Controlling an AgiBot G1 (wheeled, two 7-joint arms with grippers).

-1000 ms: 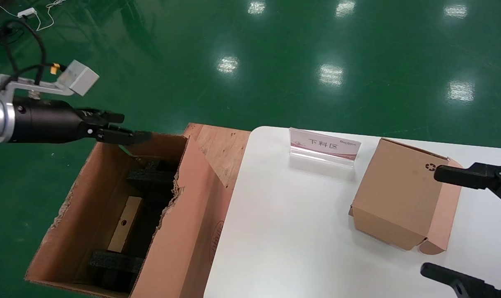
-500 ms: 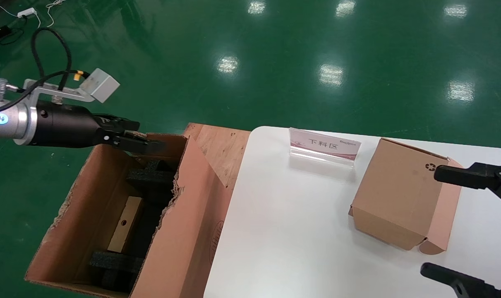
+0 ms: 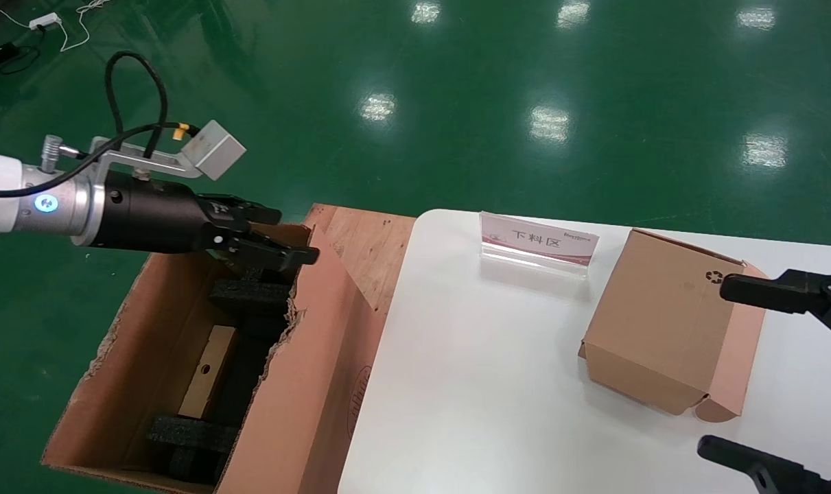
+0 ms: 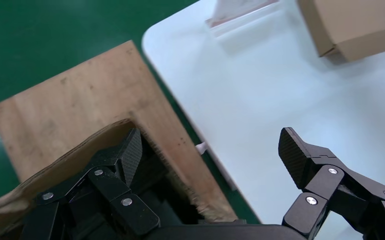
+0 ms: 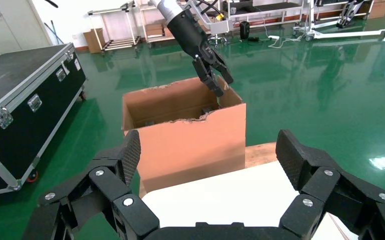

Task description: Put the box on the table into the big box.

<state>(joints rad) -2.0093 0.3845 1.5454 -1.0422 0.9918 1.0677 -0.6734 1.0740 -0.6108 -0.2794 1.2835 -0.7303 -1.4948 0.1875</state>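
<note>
My left gripper [image 3: 288, 240] spread apart and empty above the big box's [image 3: 305, 384] far corner, slim box [image 3: 208, 372] lying inside, my right gripper [image 3: 765, 374] wide apart beside the cube-like box [image 3: 662, 322] on the white table [image 3: 470, 384].

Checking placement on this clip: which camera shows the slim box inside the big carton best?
The head view: the slim box lies inside the big box, hole visible. Neither wrist view shows it; the right wrist sees only part of the carton's inside.

Bare white table [image 3: 470, 384] between sign holder [image 3: 539, 245] and cube-like box [image 3: 669, 322] (the one to put into the big box).

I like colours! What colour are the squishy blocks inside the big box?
Black foam blocks, seen best in the head view.
</note>
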